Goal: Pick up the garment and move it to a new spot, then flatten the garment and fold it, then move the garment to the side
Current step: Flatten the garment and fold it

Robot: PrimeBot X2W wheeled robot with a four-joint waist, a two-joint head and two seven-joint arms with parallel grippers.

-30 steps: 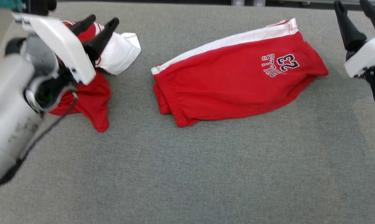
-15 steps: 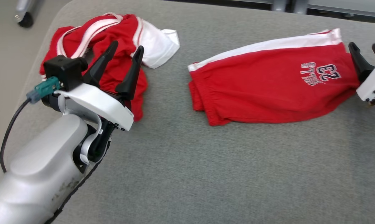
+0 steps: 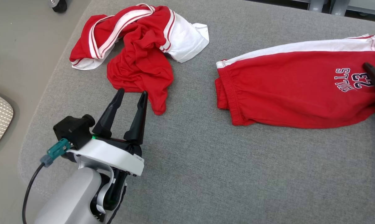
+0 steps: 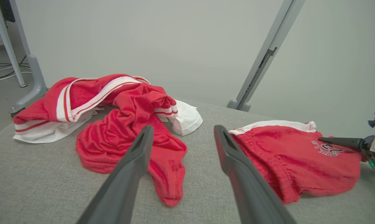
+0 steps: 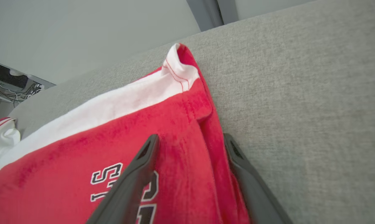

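Left gripper (image 3: pixel 132 91), jaws spread and empty, points at the crumpled red-and-white garment (image 3: pixel 140 59), whose lowest red fold lies just ahead of its fingertips on the grey padded surface (image 3: pixel 206 174). Right gripper (image 5: pixel 190 136), likewise spread and holding nothing, straddles the hem edge of the folded red shorts (image 3: pixel 299 87), which are still to be moved to the side. Risk one: a pinch on that single loose fold would probably lift one layer only, leaving the bundle hanging twisted and harder to flatten. Risk two: the bundle sits near the rounded edge of the surface, up and slightly to the right of the left gripper, so a careless drag could pull it over. Risk three: a sweep or closure by the right gripper could snag the hem and undo the fold. Contact between the right fingers and the fabric cannot be judged; the head view cuts that gripper at its margin, its fingers cover part of the printed number, and the bundle's true shape is unreadable.
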